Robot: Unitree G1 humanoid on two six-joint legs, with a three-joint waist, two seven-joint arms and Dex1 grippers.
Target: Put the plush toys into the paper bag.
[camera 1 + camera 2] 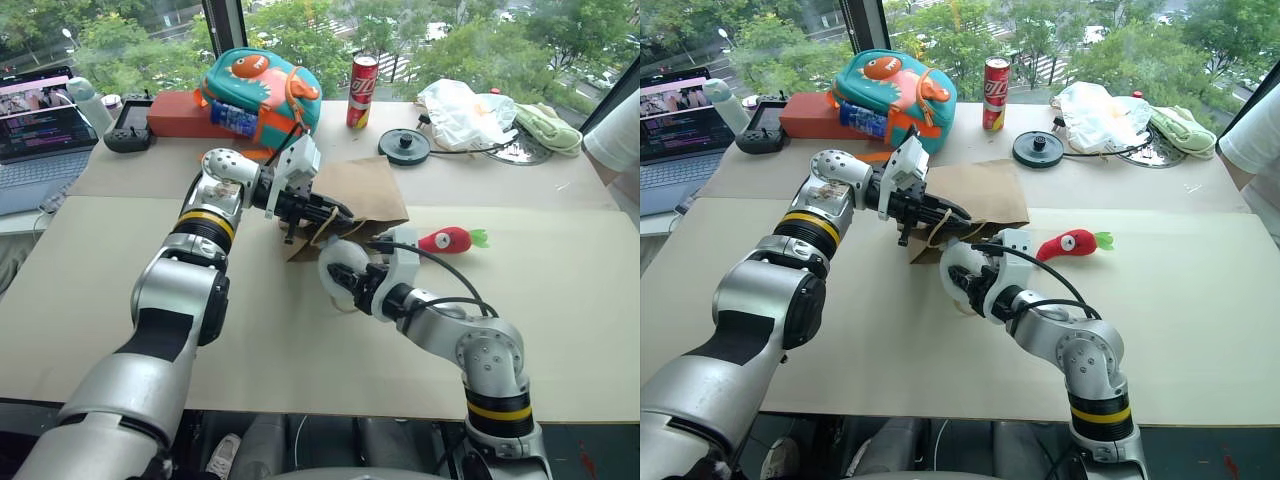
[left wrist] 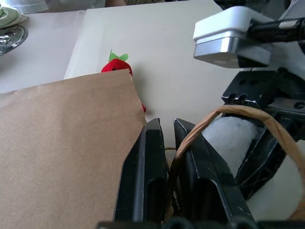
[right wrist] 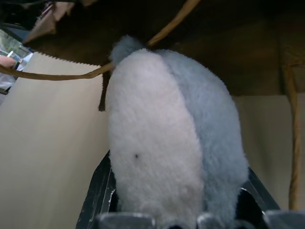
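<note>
The paper bag [image 1: 360, 195] is lying on its side on the worktop [image 1: 560, 300], its mouth turned toward the robot, and the left claw [image 1: 318, 215] is clamped on the bag's rim beside a cord handle [image 2: 228, 114], apparently so that the opening is kept lifted and steady. The whitish-grey ball toy [image 3: 167, 157] is gripped between the fingers of the right claw [image 1: 342, 270] and is held just at the bag's mouth, evidently as it is being drawn out. The red chili toy [image 1: 447, 240] is left on the worktop just beside the bag, to the robot's right.
</note>
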